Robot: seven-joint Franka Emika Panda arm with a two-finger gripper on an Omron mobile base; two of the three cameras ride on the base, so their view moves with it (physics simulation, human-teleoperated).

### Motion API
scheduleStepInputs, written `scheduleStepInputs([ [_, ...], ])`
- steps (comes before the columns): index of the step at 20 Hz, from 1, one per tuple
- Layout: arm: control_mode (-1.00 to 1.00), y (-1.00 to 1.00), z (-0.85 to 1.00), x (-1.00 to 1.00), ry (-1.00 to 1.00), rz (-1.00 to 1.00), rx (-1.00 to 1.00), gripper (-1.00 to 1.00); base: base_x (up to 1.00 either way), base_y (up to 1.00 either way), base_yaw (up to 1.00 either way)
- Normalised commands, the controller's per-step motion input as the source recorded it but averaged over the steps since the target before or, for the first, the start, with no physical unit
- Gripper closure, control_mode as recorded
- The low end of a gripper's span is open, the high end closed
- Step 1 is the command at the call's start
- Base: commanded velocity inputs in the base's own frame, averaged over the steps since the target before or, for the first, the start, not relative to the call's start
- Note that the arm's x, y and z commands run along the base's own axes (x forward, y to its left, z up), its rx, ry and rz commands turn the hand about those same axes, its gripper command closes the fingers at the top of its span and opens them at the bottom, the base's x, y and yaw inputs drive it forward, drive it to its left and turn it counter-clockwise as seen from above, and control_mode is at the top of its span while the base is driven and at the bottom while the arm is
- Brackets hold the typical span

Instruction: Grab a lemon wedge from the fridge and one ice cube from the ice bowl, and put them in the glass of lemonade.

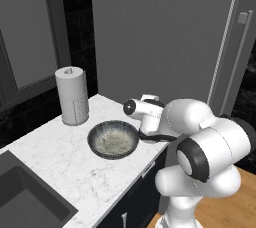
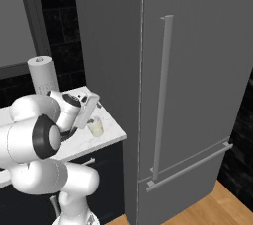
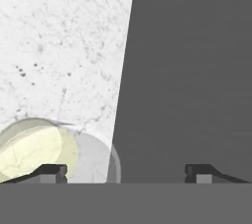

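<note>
The glass of lemonade (image 2: pixel 96 128) stands near the counter's right end, close to the fridge (image 2: pixel 197 46), whose doors are shut. In the hand view the glass (image 3: pixel 34 152) lies at the lower left, by the left fingertip (image 3: pixel 49 171). My gripper (image 3: pixel 125 173) is open just above it, its fingertips wide apart with nothing between them. The ice bowl (image 1: pixel 114 139) sits on the counter left of my arm; I cannot make out an ice cube in it. The lemon wedge is out of view.
A white paper-towel cylinder (image 1: pixel 72 97) stands behind the bowl. A dark sink (image 1: pixel 25 197) is set into the marble counter (image 1: pixel 60 167) at the left. The fridge's long bar handle (image 2: pixel 163 95) runs vertically. Below is wooden floor (image 2: pixel 217 204).
</note>
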Motion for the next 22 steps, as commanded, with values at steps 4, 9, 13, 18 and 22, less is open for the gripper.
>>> scheduleStepInputs([
  [4,-1.00,0.00,0.19,0.00,0.00,0.00,0.00,-1.00,0.00,0.00,0.00],
  [9,-1.00,0.04,0.32,0.00,-0.01,-0.06,0.04,-1.00,0.00,0.00,0.00],
  [13,-1.00,0.00,0.14,0.01,0.00,-0.08,0.12,-1.00,0.00,0.00,0.00],
  [18,-1.00,0.13,0.08,-0.01,-0.07,-0.08,0.21,-1.00,0.00,0.00,0.00],
  [22,-1.00,0.53,0.00,-0.70,-0.18,-0.07,0.33,-1.00,0.00,0.00,0.00],
])
